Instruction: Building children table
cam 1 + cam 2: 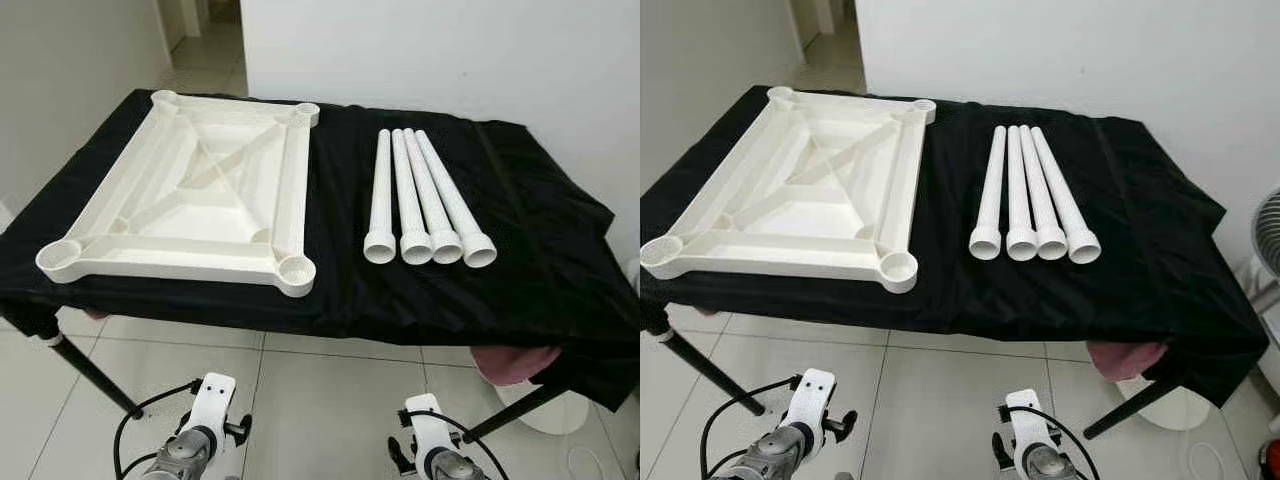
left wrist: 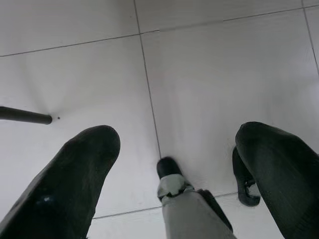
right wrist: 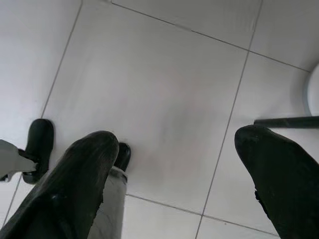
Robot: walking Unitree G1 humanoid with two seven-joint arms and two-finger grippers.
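Note:
A cream plastic children's tabletop [image 1: 190, 195] lies upside down on the left of a black-draped table [image 1: 560, 290], with round sockets at its corners, such as the near right socket [image 1: 296, 267]. To its right several cream tube legs [image 1: 425, 200] lie side by side, flared ends toward me. Both arms hang low in front of the table over the tiled floor. My left gripper [image 2: 177, 144] is open with nothing between its fingers [image 2: 75, 174]. My right gripper [image 3: 174, 144] is open too, with only floor tiles between its fingers [image 3: 279, 169].
The black cloth hangs over the table's front edge [image 1: 330, 320]. Slanted black table legs [image 1: 90, 370] stand at the lower left and lower right [image 1: 515, 410]. A pink cloth [image 1: 510, 362] hangs under the right corner. White walls stand behind; a doorway [image 1: 200, 40] opens at the far left.

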